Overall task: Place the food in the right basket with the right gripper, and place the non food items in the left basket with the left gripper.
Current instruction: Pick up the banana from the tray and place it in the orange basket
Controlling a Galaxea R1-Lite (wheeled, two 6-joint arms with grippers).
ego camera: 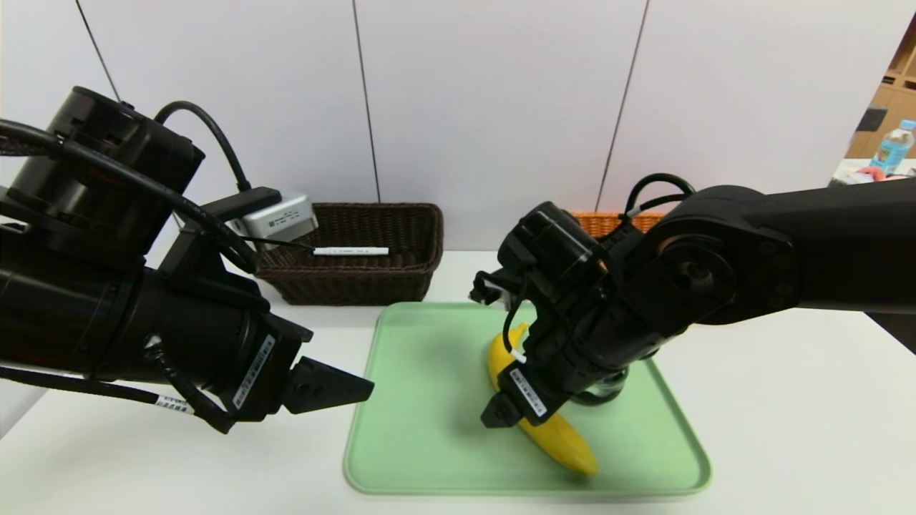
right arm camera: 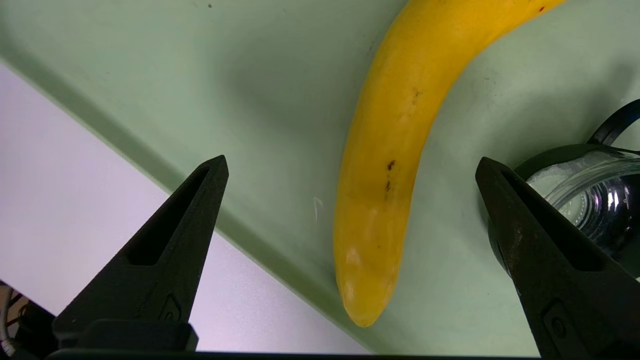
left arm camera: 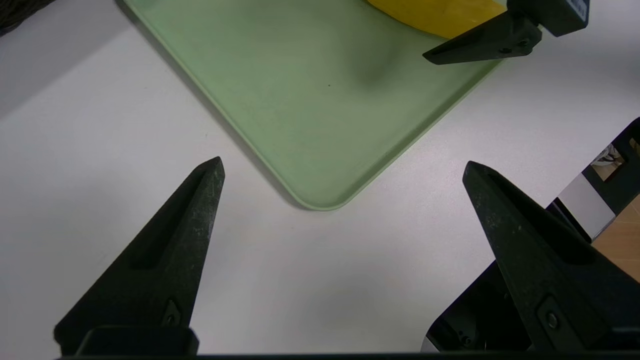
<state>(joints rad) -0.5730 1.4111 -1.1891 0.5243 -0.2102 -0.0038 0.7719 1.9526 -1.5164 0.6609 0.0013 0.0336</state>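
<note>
White labels with small print sit on both arms' wrist housings and cable tags in the head view, but none of the writing can be read. A white pen-like stick [ego camera: 351, 251] lying in the dark brown basket [ego camera: 401, 275] also carries print too small to make out.

The right end effector [right arm camera: 350, 165] hangs over the pale green tray [ego camera: 429, 429] with its fingers spread wide, pinching nothing. The banana [right arm camera: 385, 165] lies flat on the tray, and in the right wrist view it sits between the two black fingertips [right arm camera: 212, 172], apart from both. The head view shows only the banana's two ends, since the right arm covers its middle. The right wrist view alone shows a clear glass object with a black band [right arm camera: 590, 200] on the tray just beside the banana; in the head view it is mostly hidden under the arm.

The left end effector [left arm camera: 345, 165] is also spread wide and holds nothing, poised above the white worktop [left arm camera: 100, 150] near the tray's corner. The left wrist view catches one finger of the right end effector over the banana.

Only the head view shows both baskets: the dark brown one behind the tray on the left, and an orange basket [ego camera: 597, 222] peeking from behind the right arm
</note>
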